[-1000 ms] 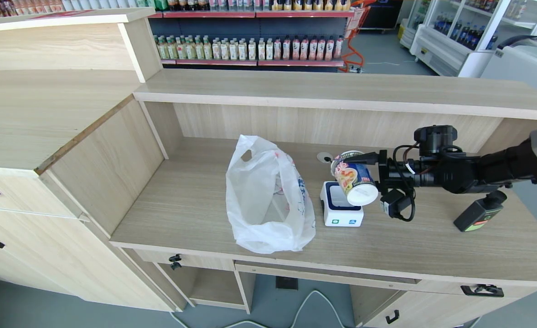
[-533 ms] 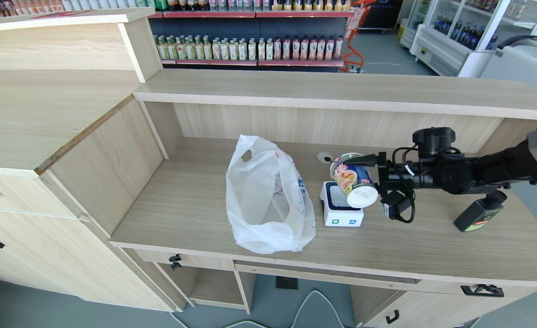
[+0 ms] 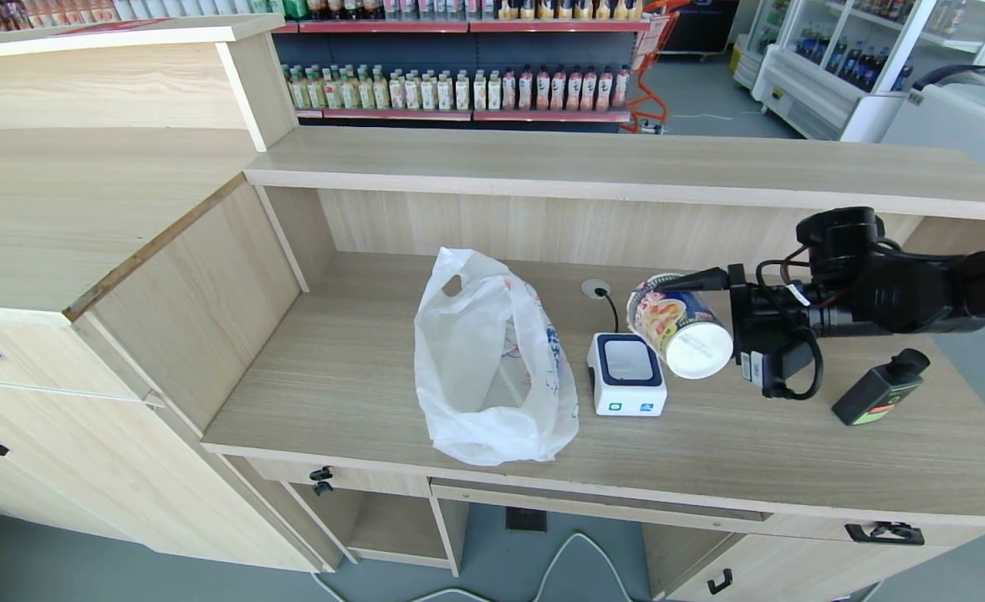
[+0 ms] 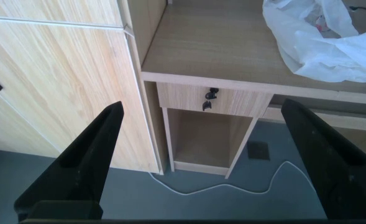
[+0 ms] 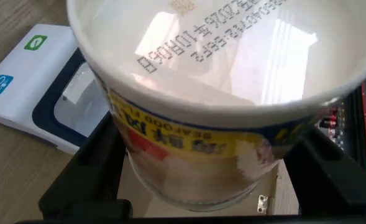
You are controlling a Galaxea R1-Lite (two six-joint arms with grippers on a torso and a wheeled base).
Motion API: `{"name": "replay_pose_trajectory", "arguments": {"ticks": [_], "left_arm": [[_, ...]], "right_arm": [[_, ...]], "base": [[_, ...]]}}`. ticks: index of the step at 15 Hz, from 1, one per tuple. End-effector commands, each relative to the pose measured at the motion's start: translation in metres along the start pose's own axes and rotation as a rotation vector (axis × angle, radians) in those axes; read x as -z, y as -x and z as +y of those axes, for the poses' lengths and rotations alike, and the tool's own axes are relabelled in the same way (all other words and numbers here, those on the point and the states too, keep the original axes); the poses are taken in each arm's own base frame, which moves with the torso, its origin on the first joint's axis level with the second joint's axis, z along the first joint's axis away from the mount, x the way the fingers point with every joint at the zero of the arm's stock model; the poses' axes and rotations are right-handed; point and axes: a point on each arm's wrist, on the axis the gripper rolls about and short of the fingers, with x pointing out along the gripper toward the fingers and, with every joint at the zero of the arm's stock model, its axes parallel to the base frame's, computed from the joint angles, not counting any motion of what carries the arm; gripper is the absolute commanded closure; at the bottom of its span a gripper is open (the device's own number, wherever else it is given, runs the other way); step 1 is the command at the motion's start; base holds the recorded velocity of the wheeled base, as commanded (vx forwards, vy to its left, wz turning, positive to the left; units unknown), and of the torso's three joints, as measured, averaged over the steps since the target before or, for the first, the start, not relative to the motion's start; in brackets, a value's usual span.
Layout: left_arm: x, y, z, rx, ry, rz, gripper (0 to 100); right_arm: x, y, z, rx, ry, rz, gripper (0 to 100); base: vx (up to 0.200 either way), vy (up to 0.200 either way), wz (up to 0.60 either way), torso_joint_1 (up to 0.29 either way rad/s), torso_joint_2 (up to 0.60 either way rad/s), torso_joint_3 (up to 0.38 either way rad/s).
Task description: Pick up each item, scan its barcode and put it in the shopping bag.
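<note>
Task state at the scanning station. The right gripper (image 3: 691,316) has its jaws pinching the noodle cup (image 3: 675,328), which hangs tilted above the worktop (image 3: 350,368), just beside the scanner (image 3: 626,385) on its right-edge side and not over its window. Whether the code has registered cannot be told. The cup is not yet bagged, and the dark bottle (image 3: 880,387) near the right edge appears untouched. The shopping bag (image 3: 492,368) stands mid-worktop, just left of the scanner, mouth open upward. The rear wall (image 3: 593,226) and its overhanging ledge limit the lift. Open room lies toward the front edge. The left gripper (image 4: 201,106), jaws spread, hangs below the front left corner.
</note>
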Motion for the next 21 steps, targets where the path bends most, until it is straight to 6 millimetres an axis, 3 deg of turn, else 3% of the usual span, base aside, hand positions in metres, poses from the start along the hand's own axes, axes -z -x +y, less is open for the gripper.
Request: {"name": "replay_pose_trajectory", "arguments": {"ticks": [1, 3, 6, 8, 9, 12, 15, 17, 21], "left_arm": [[0.0, 0.0, 0.0, -0.001, 0.001, 0.001, 0], [0.0, 0.0, 0.0, -0.001, 0.001, -0.001, 0], [0.0, 0.0, 0.0, -0.001, 0.001, -0.001, 0], [0.0, 0.0, 0.0, -0.001, 0.001, -0.001, 0], [0.0, 0.0, 0.0, -0.001, 0.001, 0.001, 0], [0.0, 0.0, 0.0, -0.001, 0.001, 0.001, 0], [0.0, 0.0, 0.0, -0.001, 0.001, 0.001, 0], [0.0, 0.0, 0.0, -0.001, 0.001, -0.001, 0], [0.0, 0.0, 0.0, -0.001, 0.001, -0.001, 0]], "right_arm": [[-0.013, 0.021, -0.031, 0.029, 0.002, 0.028, 100], [-0.018, 0.029, -0.036, 0.029, -0.049, 0.035, 100], [-0.049, 0.047, -0.08, 0.077, -0.317, 0.028, 100], [-0.063, 0.059, -0.097, 0.098, -0.462, 0.06, 100], [-0.079, 0.069, -0.112, 0.114, -0.633, 0.183, 100], [-0.112, 0.064, -0.143, 0.25, -1.049, 0.402, 100], [-0.125, 0.049, -0.15, 0.394, -1.34, 0.61, 100], [-0.143, 0.059, -0.14, 0.433, -1.553, 0.869, 100], [-0.162, 0.079, -0.135, 0.478, -1.759, 0.899, 100]], "base": [[0.0, 0.0, 0.0, 0.0, 0.0, 0.0], [0.0, 0.0, 0.0, 0.0, 0.0, 0.0], [0.0, 0.0, 0.0, 0.0, 0.0, 0.0], [0.0, 0.0, 0.0, 0.0, 0.0, 0.0], [0.0, 0.0, 0.0, 0.0, 0.0, 0.0], [0.0, 0.0, 0.0, 0.0, 0.0, 0.0], [0.0, 0.0, 0.0, 0.0, 0.0, 0.0], [0.0, 0.0, 0.0, 0.0, 0.0, 0.0], [0.0, 0.0, 0.0, 0.0, 0.0, 0.0]]}}
